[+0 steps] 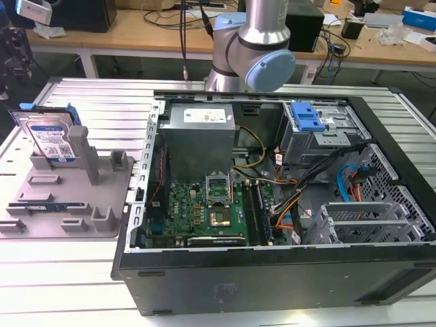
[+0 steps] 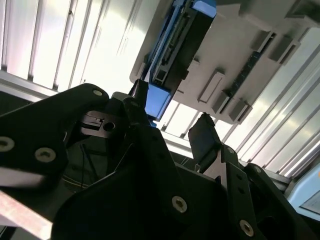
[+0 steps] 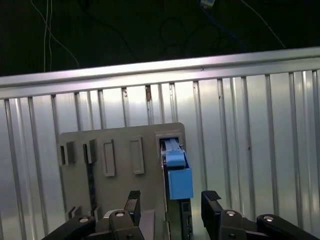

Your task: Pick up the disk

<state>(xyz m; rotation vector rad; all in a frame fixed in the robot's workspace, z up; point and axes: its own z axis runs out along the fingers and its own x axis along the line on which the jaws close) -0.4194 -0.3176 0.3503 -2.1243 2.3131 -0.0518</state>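
edge-on in the first wrist view, the disk (image 3: 178, 181) hides its label; it stands in the grey holder (image 3: 120, 150), aligned with the gap of the gripper (image 3: 172, 202), fingers spread.

Silver on the flat rectangular metal disk (image 1: 49, 136), with a white-and-blue printed label and blue plastic side rails. Matte grey on the moulded plastic holder with upright posts (image 1: 75, 197). Pale shiny silver in long parallel ribs across the slatted aluminium table (image 1: 88, 102). Black on the open steel computer case (image 1: 272, 279). Green on the square circuit board (image 1: 197, 204). Dull grey with a white label on the boxy metal power supply (image 1: 201, 133). Blue on the plastic drive-bay bracket (image 1: 304, 117). Yellow, orange, black and blue among the thin loose cables (image 1: 291, 199). Brushed silver with a light blue round cap on the tubular robot arm (image 1: 262, 41). Black with small silver screw heads on the angular metal gripper (image 3: 172, 197).
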